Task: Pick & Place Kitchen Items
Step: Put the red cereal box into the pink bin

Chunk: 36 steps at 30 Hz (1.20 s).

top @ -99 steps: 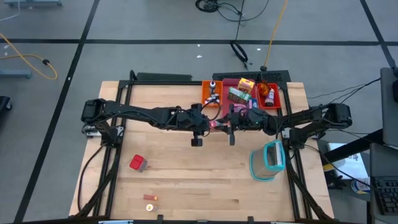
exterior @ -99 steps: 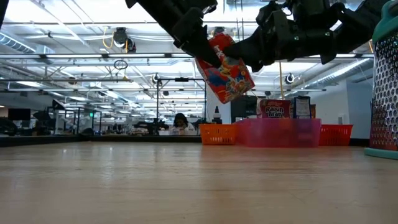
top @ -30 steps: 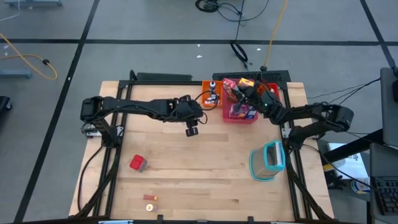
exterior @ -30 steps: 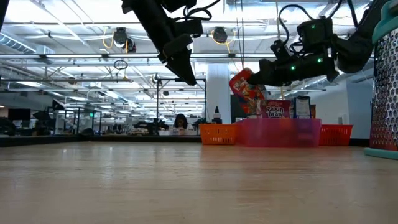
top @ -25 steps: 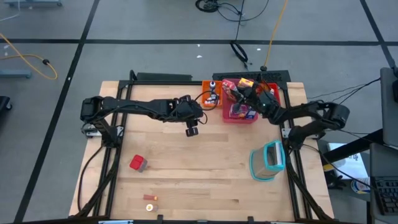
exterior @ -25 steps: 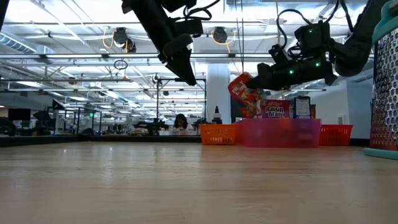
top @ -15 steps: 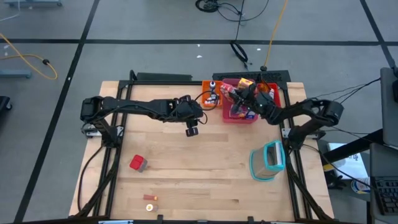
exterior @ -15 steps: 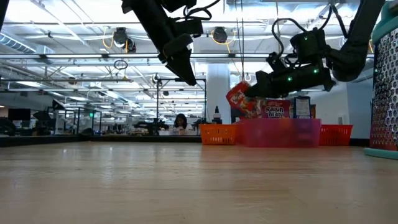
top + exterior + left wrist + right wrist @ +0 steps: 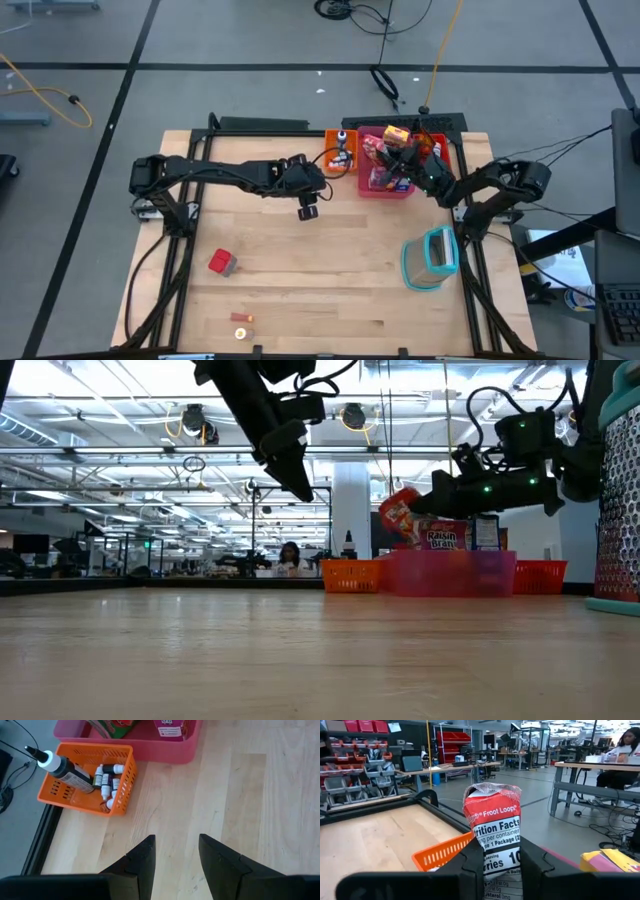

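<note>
High view shows you the right gripper (image 9: 400, 160) over the pink tray (image 9: 385, 190) at the table's far edge, and its wrist view confirms it is clamped on the red Froot Loops carton (image 9: 492, 832), the two dark fingers (image 9: 472, 857) pressing the carton's broad faces. In the low view you can see that carton (image 9: 400, 515) tilted and held just above the pink tray's (image 9: 450, 572) rim, beside a Raisin Bran box (image 9: 443, 536) standing inside the tray.

Your left gripper (image 9: 308, 210) hangs over bare wood near the table's middle, to the left of the trays, with its fingers (image 9: 142, 857) parted and nothing between them. Its wrist view looks down on the orange tray (image 9: 122, 785), which holds a dark bottle with a white cap (image 9: 65, 770) and several tiny bottles (image 9: 107, 780); this tray sits touching the left side of the pink one.

A red tray (image 9: 440, 160) sits on the pink tray's right. Elsewhere on the table you have a red cube (image 9: 222, 262) towards the near left, small orange-brown bits (image 9: 241, 324) close to the near edge, and the teal-rimmed metal grater (image 9: 430, 257) on the right side.
</note>
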Motion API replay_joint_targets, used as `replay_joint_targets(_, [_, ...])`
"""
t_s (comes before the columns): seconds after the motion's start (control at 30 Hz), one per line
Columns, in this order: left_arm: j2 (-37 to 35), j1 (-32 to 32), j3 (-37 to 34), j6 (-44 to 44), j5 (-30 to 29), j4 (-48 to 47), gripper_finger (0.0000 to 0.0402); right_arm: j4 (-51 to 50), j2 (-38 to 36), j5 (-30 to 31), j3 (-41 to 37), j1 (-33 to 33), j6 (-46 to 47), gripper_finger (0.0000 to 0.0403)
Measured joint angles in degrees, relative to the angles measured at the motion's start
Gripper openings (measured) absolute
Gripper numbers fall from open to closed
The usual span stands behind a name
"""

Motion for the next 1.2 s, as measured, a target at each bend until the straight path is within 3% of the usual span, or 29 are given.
replay_joint_targets(0.2, [0.0,0.0,0.0,0.02,0.02,0.98,0.015,0.47,0.0,-0.04,0.0,0.02,-0.02,0.0061])
replay_joint_targets(0.67, [0.0,0.01,-0.04,-0.01,0.01,1.15,0.015,0.35,0.0,-0.05,0.0,0.07,-0.51,0.0086])
replay_joint_targets(1.2, [0.0,0.0,-0.07,0.0,-0.01,1.16,0.015,-0.3,-0.02,0.07,0.0,0.07,-1.06,0.019])
